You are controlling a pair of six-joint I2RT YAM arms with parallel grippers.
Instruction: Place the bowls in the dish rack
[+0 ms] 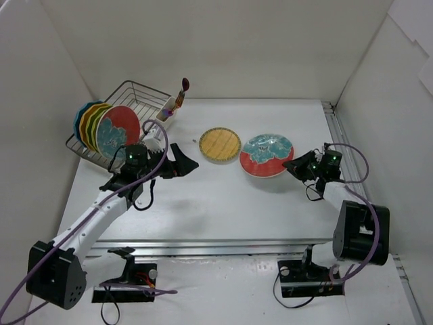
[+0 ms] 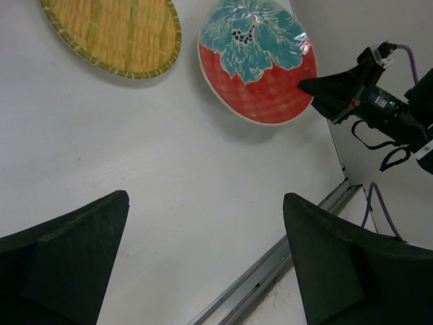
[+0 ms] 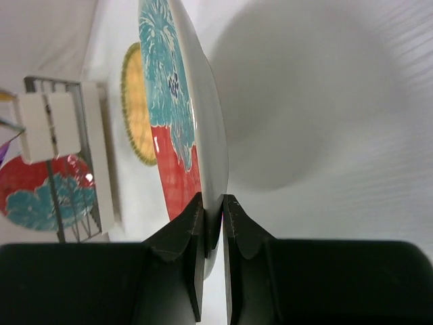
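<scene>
The silver wire dish rack [image 1: 139, 91] stands at the far left and holds several bowls on edge: blue, orange, green, and a red-and-teal bowl [image 1: 116, 130] at the front. A tan woven bowl [image 1: 220, 144] lies mid-table. To its right is a second red-and-teal bowl [image 1: 267, 154] [image 3: 177, 135]. My right gripper [image 1: 292, 164] [image 3: 214, 203] is shut on that bowl's right rim, one finger above it and one below. My left gripper [image 1: 186, 164] [image 2: 206, 203] hovers open and holds nothing, just right of the rack and left of the woven bowl [image 2: 111, 34].
A white utensil cup [image 1: 167, 112] with a dark-tipped utensil sits on the rack's right corner. White walls close in the left, back and right. A metal rail [image 1: 216, 247] runs along the table's near edge and another rail [image 1: 333, 132] runs along the right side.
</scene>
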